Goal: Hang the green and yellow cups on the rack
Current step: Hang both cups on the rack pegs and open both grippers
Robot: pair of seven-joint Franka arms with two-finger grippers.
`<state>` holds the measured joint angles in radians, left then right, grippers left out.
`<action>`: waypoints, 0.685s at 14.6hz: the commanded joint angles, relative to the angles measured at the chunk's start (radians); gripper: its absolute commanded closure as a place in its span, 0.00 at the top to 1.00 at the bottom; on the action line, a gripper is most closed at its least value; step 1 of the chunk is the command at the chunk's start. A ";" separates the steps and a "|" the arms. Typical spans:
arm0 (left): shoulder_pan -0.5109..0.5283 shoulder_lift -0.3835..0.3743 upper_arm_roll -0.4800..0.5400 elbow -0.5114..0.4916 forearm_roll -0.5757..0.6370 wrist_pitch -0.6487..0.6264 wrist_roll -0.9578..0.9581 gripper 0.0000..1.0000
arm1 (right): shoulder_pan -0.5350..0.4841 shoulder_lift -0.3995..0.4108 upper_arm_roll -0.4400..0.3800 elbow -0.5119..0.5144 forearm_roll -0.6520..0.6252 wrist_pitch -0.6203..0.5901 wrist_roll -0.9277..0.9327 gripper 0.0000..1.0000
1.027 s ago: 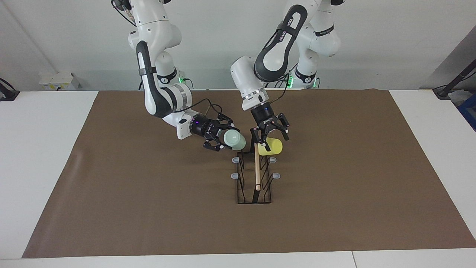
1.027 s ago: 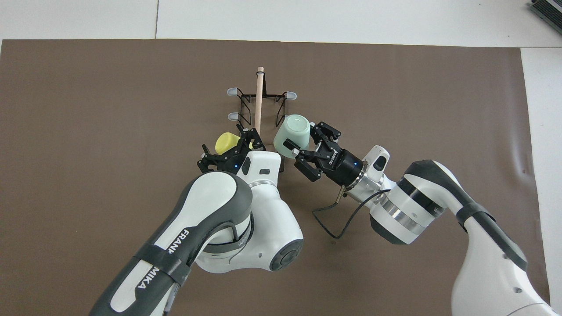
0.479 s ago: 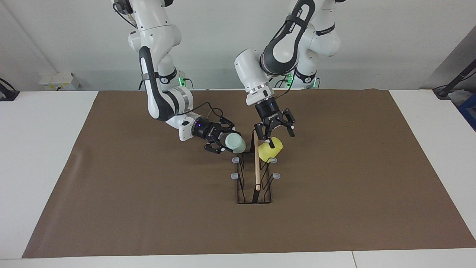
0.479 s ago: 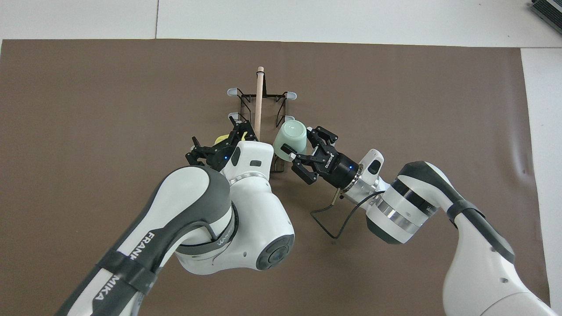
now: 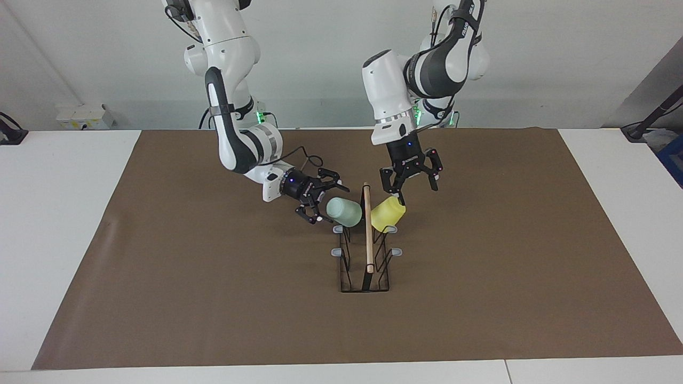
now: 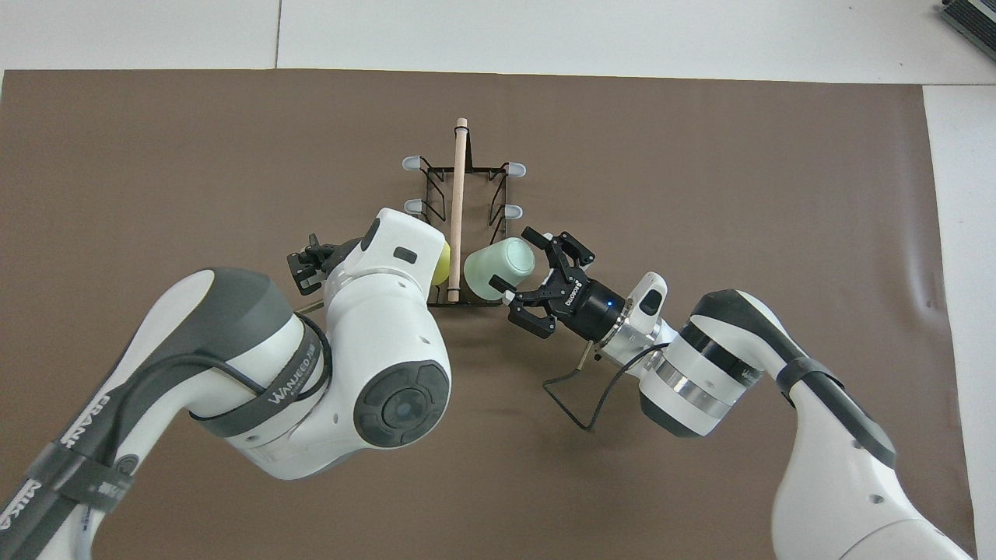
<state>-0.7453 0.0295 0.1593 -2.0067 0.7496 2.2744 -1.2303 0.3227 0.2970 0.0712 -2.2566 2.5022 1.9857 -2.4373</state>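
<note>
The black wire rack (image 5: 365,266) with a wooden rod (image 5: 368,234) stands mid-table. The mint green cup (image 5: 345,212) hangs tilted on the prong nearest the robots on the right arm's side. The yellow cup (image 5: 388,215) hangs on the matching prong on the left arm's side. My right gripper (image 5: 326,204) is open, with its fingers either side of the green cup's base. My left gripper (image 5: 410,191) is open just above the yellow cup. In the overhead view, the green cup (image 6: 498,269) shows whole, while the left arm hides most of the yellow cup (image 6: 442,264).
A brown mat (image 5: 213,298) covers the table's middle, with white table (image 5: 58,224) at both ends. The rack's other grey-tipped prongs (image 5: 336,252) stick out on both sides, farther from the robots. A white box (image 5: 80,114) sits at the table's edge.
Both grippers have opened and let go of their cups, which now hang on the rack. The left gripper has risen and drawn back. The right gripper has moved slightly down.
</note>
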 commanded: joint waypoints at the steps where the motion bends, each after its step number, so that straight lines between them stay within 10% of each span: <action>1: 0.065 -0.049 -0.003 -0.007 -0.146 0.016 0.267 1.00 | -0.010 -0.030 0.002 0.000 0.020 0.025 -0.020 1.00; 5: 0.168 -0.105 -0.003 -0.018 -0.393 -0.018 0.610 1.00 | -0.066 -0.151 -0.002 0.006 -0.108 0.236 -0.009 1.00; 10: 0.312 -0.138 0.003 0.008 -0.668 -0.200 1.025 1.00 | -0.273 -0.206 -0.004 0.070 -0.645 0.295 0.075 1.00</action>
<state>-0.4925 -0.0787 0.1683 -2.0027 0.1727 2.1527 -0.3475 0.1323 0.0936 0.0579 -2.2138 2.0391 2.2712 -2.3912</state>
